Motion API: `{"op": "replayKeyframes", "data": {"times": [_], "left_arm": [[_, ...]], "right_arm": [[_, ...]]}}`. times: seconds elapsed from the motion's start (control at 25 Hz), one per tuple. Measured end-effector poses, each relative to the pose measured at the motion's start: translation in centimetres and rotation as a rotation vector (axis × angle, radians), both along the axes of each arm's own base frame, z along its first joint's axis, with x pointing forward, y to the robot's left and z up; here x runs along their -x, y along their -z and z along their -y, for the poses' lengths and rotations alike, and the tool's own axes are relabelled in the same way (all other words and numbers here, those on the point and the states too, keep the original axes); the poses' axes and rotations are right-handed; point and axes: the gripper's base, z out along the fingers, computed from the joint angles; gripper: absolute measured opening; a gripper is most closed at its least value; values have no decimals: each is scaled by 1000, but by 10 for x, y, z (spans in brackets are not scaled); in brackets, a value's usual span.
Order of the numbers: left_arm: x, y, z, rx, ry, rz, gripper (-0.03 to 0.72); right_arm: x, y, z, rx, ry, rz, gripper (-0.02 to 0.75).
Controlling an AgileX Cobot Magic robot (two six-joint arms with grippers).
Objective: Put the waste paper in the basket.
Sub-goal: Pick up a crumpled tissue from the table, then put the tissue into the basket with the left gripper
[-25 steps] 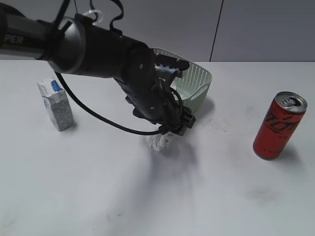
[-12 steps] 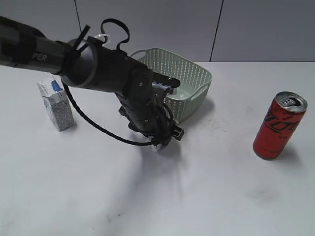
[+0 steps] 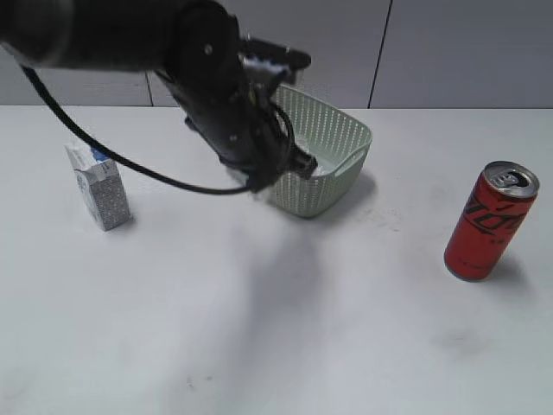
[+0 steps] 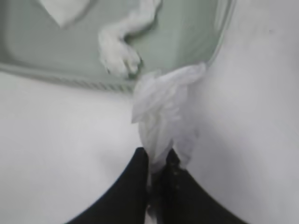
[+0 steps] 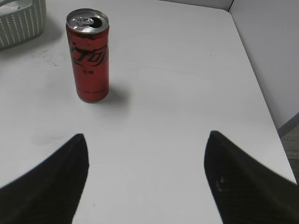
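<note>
My left gripper [image 4: 158, 156] is shut on a crumpled white tissue wad [image 4: 163, 112] and holds it in the air, just above the near rim of the pale green basket [image 4: 70, 80]. Two other white wads [image 4: 122, 51] lie inside the basket. In the exterior view the left gripper [image 3: 263, 180] hangs at the basket's [image 3: 352, 131] front left wall, and the arm hides most of the held wad. My right gripper [image 5: 147, 140] is open and empty over bare table.
A red can [image 3: 488, 220] stands at the right, and it also shows in the right wrist view [image 5: 88, 56]. A small white-grey pack with a blue top [image 3: 99, 183] stands at the left. The table's right edge [image 5: 261, 93] is near the right gripper.
The left gripper has closed on the wad on the table in front of the basket, lifted it, and carried it up and back to the basket's near rim.
</note>
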Motion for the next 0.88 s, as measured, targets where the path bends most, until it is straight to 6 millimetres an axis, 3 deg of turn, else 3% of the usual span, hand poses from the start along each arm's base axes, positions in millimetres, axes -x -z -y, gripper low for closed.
{"op": "replayKeyframes", "data": {"times": [0.16, 0.32, 0.44, 0.68, 0.76, 0.88], "left_arm": [[-9, -53, -8, 84, 49, 290, 29], [-36, -71, -15, 228, 18, 498, 29], [-59, -67, -23, 306, -23, 593, 29], [-86, -26, -27, 332, -73, 599, 69], [-89, -13, -25, 321, -72, 582, 151], [-91, 0, -24, 318, -95, 541, 375]], "right_arm": [[0, 0, 0, 0, 0, 0, 584], [0, 0, 0, 0, 0, 0, 584], [0, 0, 0, 0, 0, 0, 584], [0, 0, 0, 0, 0, 0, 584], [0, 0, 0, 0, 0, 0, 584], [0, 0, 0, 0, 0, 0, 584]]}}
